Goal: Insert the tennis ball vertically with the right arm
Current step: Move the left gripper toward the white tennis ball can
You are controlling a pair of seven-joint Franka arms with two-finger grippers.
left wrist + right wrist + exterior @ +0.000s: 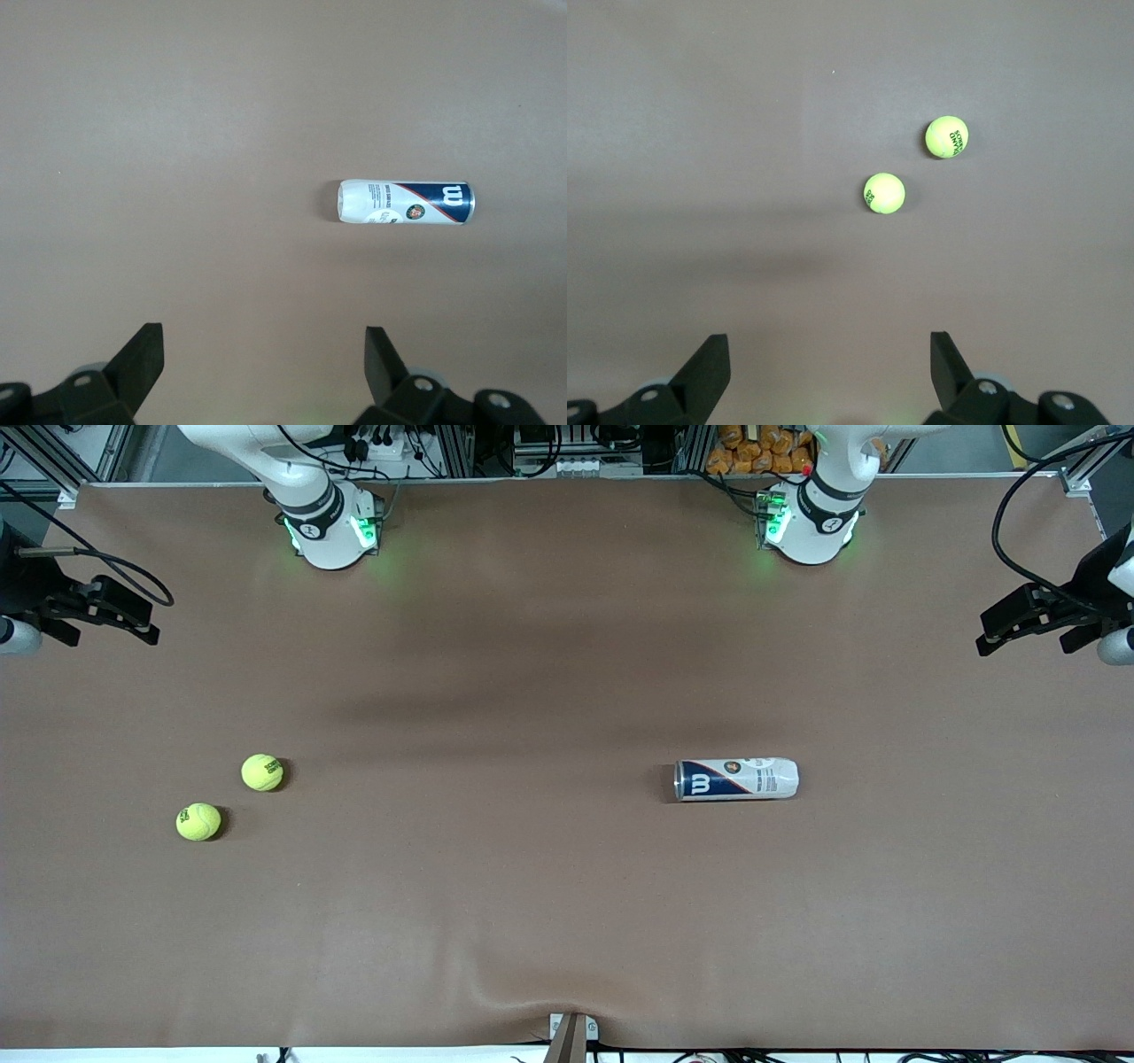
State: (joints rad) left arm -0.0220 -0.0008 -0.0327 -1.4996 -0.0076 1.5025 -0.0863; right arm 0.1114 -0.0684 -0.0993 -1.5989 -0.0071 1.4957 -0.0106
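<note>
A wide brown matte table covering (567, 921) is seen, spread flat, with a slight ripple at its edge nearest the front camera. Soft dark shadows are cast across its middle. Grey aluminium framing (461, 447) and black cables (1019, 505) are noted along the base edge.

Two fuzzy yellow-green tennis balls (262, 772) (198, 822) rest just apart on the brown worktop (532, 886) toward the right arm's end, one nearer the front camera. A cylindrical blue-and-white ball can (736, 779) lies on its side toward the left arm's end.
</note>
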